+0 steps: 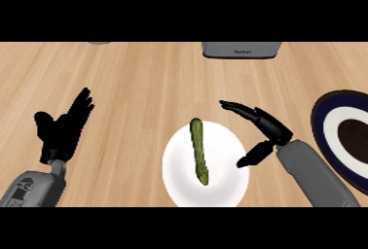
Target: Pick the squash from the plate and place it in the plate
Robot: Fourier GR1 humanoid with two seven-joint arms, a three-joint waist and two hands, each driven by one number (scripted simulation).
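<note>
Head view, looking steeply down on a pale wooden surface [144, 82].

Near the lower middle, a round white plate [224, 182], and on it the squash [199, 151]: long, thin and green. Lies nearly lengthwise, from the plate's upper rim down past its centre, lighter at the top end, darker and narrower at the lower end. Touched by neither hand.

Just right of the white plate, the right robot hand [271, 127], coming in on a grey forearm [316, 175] from the lower right corner. Spread wide and holding nothing: fingers straight, pointing up and left beside the plate's upper right rim; thumb hanging down, its tip at the plate's right rim. Near the squash but apart from it, with bare white plate between.

At the right edge, partly cut off, a second plate [318, 116]: dark blue rim, white ring, dark brown centre. Just beyond the right forearm and well apart from the squash.

At the left, the left robot hand [63, 130], well apart from the white plate. Open and holding nothing, fingers straight and slanting up to the right, thumb out to the left.

Along the top edge, a grey box-shaped appliance [241, 49], cut off by the frame. Further left, a small grey sliver [99, 43], too little showing to name.
</note>
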